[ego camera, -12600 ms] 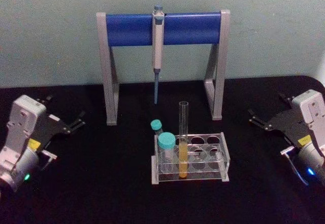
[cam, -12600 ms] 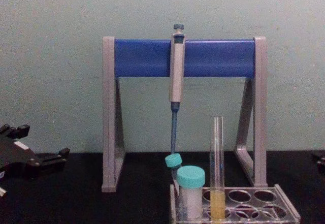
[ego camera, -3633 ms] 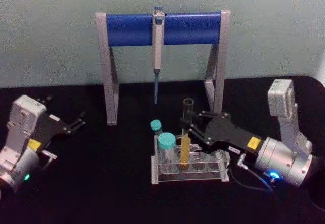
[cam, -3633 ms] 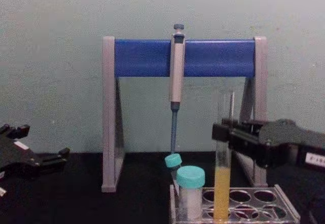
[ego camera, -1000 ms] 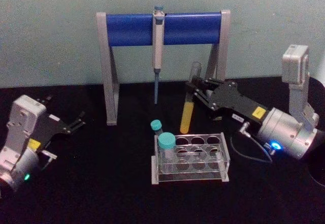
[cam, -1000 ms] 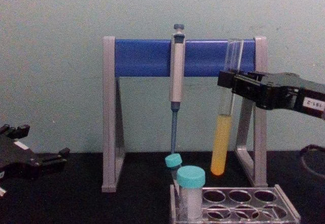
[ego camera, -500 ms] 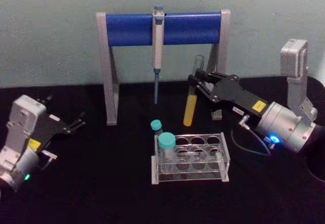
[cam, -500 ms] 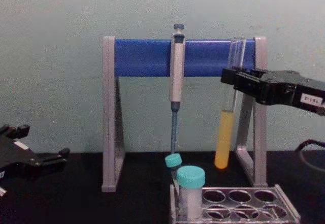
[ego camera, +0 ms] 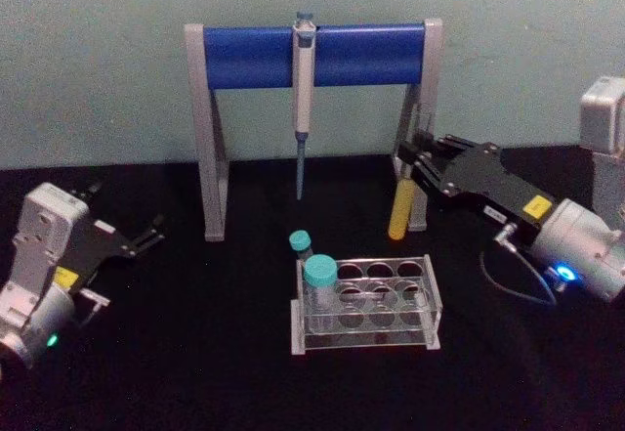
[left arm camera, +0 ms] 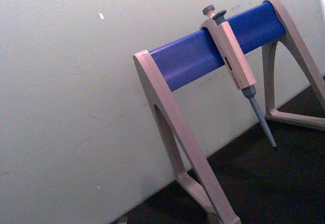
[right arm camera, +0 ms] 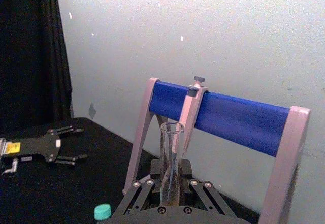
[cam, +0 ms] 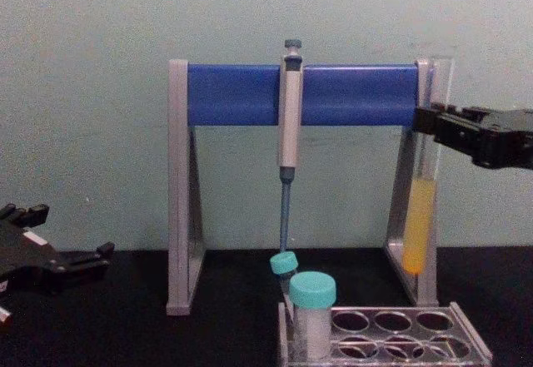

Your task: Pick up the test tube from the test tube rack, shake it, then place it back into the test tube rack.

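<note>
Black cloth covers the desk point(ego camera: 195, 372), the broadest thing in the head view. At 12 o'clock on it stands the grey-legged stand with a blue crossbar point(ego camera: 254, 57). A grey pipette point(ego camera: 304, 79) hangs tip down from the middle of the bar.

The right end effector point(ego camera: 410, 162) reaches in from 3 o'clock. It is clenched on the upper part of the test tube point(ego camera: 399, 211), with a finger on either side of the glass. The left end effector point(ego camera: 125, 208) lies parked at 9 o'clock, well apart from the rest, with its fingers spread and released.

The test tube rack point(ego camera: 430, 299), clear plastic with rows of round holes, sits on the desk at the centre, toward 6 o'clock from the stand. The hole rows to the right of the capped tubes are vacant.

The test tube is held in the air at about 1 o'clock from the rack, apart from it. In the chest view it hangs close to upright point(cam: 419, 225) in line with the stand's right leg, with yellow liquid in its lower part.

Two short teal-capped tubes point(ego camera: 320, 275) stand at the rack's left end, one behind the other.
</note>
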`<state>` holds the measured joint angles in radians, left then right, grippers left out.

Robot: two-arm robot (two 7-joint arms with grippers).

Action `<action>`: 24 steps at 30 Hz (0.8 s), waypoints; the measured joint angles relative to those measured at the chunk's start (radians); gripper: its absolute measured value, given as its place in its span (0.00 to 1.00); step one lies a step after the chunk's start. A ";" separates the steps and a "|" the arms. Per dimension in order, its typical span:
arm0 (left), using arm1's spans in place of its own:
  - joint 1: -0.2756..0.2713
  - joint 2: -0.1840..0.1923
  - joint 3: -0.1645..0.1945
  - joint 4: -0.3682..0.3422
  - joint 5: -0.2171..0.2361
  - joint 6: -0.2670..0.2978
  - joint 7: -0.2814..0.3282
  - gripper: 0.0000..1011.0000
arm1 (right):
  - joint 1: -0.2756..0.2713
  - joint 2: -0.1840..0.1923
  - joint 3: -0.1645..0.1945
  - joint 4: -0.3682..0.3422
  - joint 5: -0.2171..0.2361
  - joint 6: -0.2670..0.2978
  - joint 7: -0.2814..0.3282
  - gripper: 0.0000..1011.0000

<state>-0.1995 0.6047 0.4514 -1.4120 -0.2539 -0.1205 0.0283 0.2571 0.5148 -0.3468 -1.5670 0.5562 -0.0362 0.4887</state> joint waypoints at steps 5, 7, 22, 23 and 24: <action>0.000 0.000 0.000 0.000 0.000 0.000 0.000 0.99 | -0.052 0.031 0.018 -0.059 0.002 0.015 -0.004 0.23; 0.000 0.000 0.000 0.000 0.000 0.000 0.000 0.99 | -0.073 0.044 0.022 -0.084 0.008 0.022 -0.002 0.23; 0.000 0.000 0.000 0.000 0.000 0.000 0.000 0.99 | -0.053 0.018 -0.036 -0.076 0.043 0.014 0.068 0.23; 0.000 0.000 0.000 0.000 0.000 0.000 0.000 0.99 | -0.047 0.014 -0.039 -0.070 0.043 0.012 0.069 0.23; 0.000 0.000 0.000 0.000 0.000 0.000 0.000 0.99 | -0.039 0.008 -0.042 -0.061 0.042 0.010 0.069 0.23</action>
<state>-0.1995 0.6047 0.4514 -1.4120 -0.2539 -0.1205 0.0283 0.2178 0.5230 -0.3886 -1.6276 0.5987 -0.0267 0.5582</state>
